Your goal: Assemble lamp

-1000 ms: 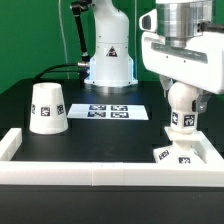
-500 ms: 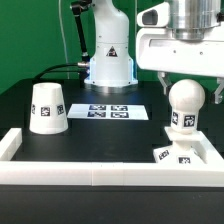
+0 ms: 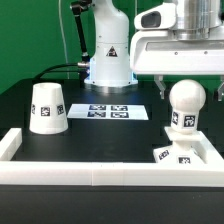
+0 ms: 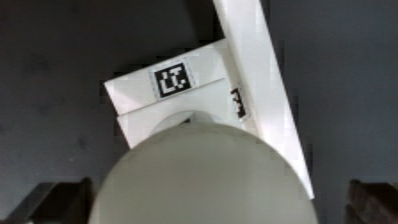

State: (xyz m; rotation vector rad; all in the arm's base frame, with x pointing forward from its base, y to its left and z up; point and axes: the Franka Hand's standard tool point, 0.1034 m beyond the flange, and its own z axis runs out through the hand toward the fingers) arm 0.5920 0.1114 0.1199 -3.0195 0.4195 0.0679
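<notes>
The round white bulb (image 3: 187,104) stands upright by its stem on the flat square base (image 3: 178,155), at the exterior view's right near the front rail. My gripper (image 3: 188,88) is open just above the bulb, with one finger on each side of its top and not touching it. In the wrist view the bulb (image 4: 196,170) fills the space between the spread fingers of my gripper (image 4: 214,205), with the tagged base (image 4: 178,85) beneath it. The cup-shaped shade (image 3: 47,108) stands mouth down at the exterior view's left, well away from the gripper.
The marker board (image 3: 110,111) lies flat on the black table between the shade and the bulb. A long white border rail (image 3: 90,172) runs along the front and turns up both sides. The arm's white pedestal (image 3: 108,55) stands at the back.
My gripper has let go of the bulb and risen: a second ago its fingers were round the bulb's ball, now they are spread at its top. The bulb stays standing on the base.
</notes>
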